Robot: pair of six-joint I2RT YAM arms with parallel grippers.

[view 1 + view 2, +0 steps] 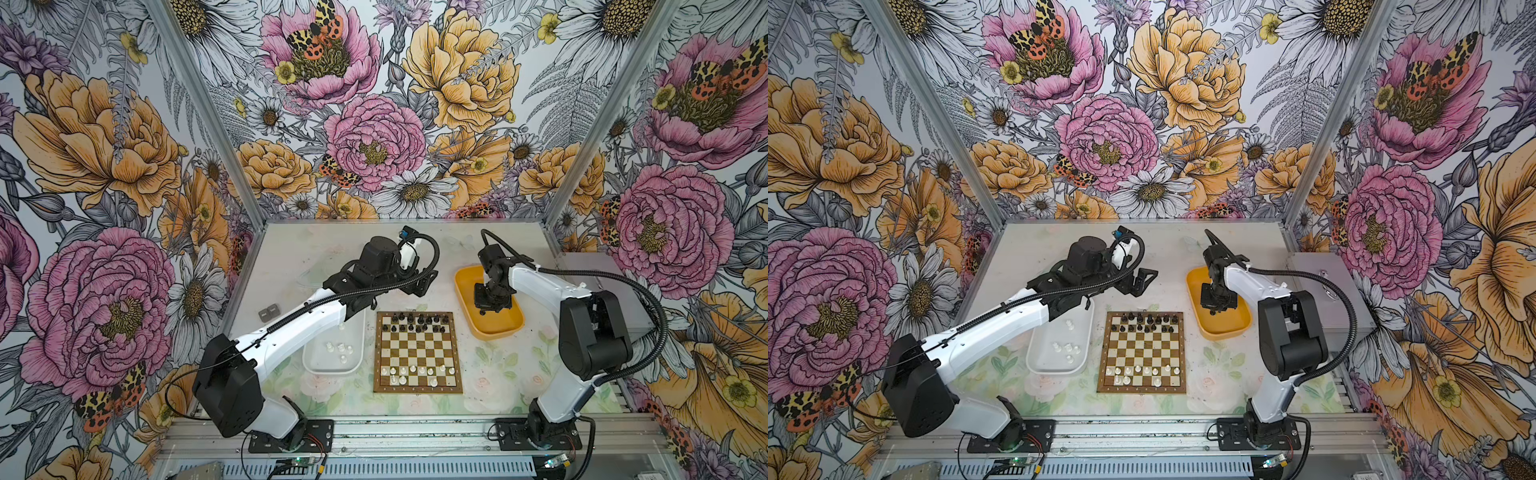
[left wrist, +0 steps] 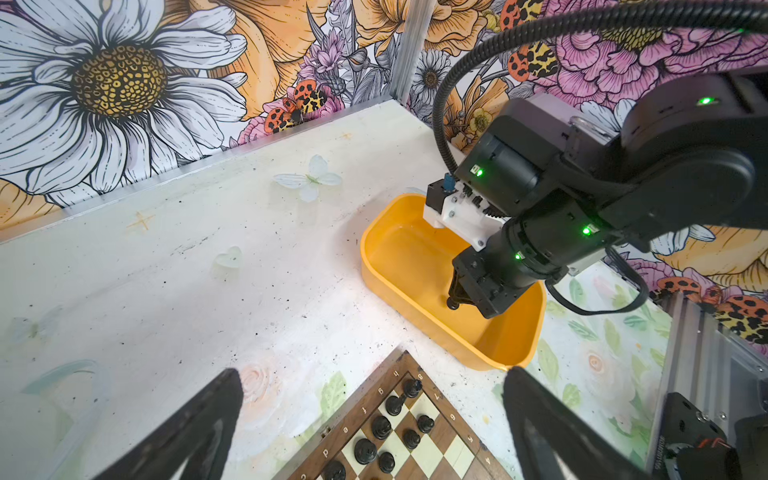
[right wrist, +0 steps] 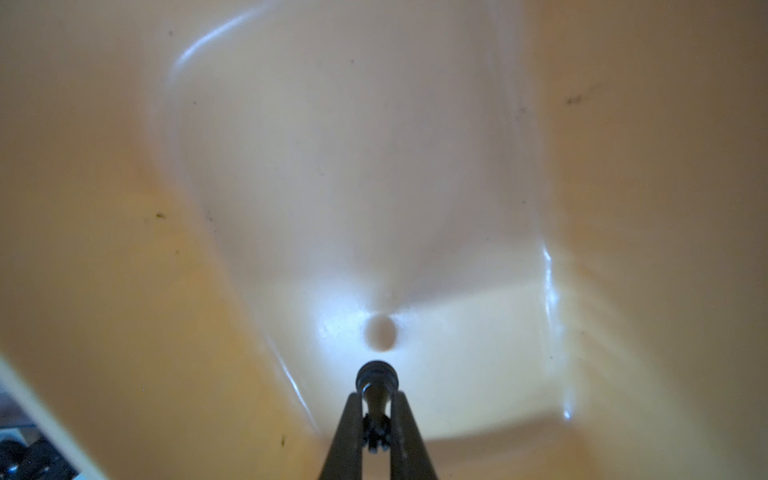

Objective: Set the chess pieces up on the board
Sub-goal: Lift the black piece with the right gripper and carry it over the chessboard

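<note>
The board (image 1: 417, 353) lies flat in the middle of the table (image 1: 291, 257), between two trays. Black pieces (image 1: 419, 323) stand on its two far rows with gaps among them. White pieces (image 1: 409, 371) stand more sparsely on its two near rows (most on the second row in, a few on the edge row).

The right pincer (image 3: 376, 399) reaches down inside the yellow tray (image 1: 498, 330), which sits just beyond the board's far right corner. It is clenched on a single black chessman (image 3: 376, 374). In the right wrist view the two fingers pinch the piece's narrow stem, and its round end pokes out past the fingertips (which kind of piece it is I cannot tell). The left wrist view shows the same grip from the side, low over the tray floor.

The white tray (image 1: 320, 358) lies just left of the board, partly under the left arm. It holds a handful of loose white chessmen (image 1: 340, 350) near its middle and one more toward its far end.

The left pincer (image 1: 427, 282) hangs over bare table beyond the board's far edge, released and spread wide with nothing between its jaws. In the left wrist view its dark fingers (image 2: 208, 415) frame the board's far corner.
</note>
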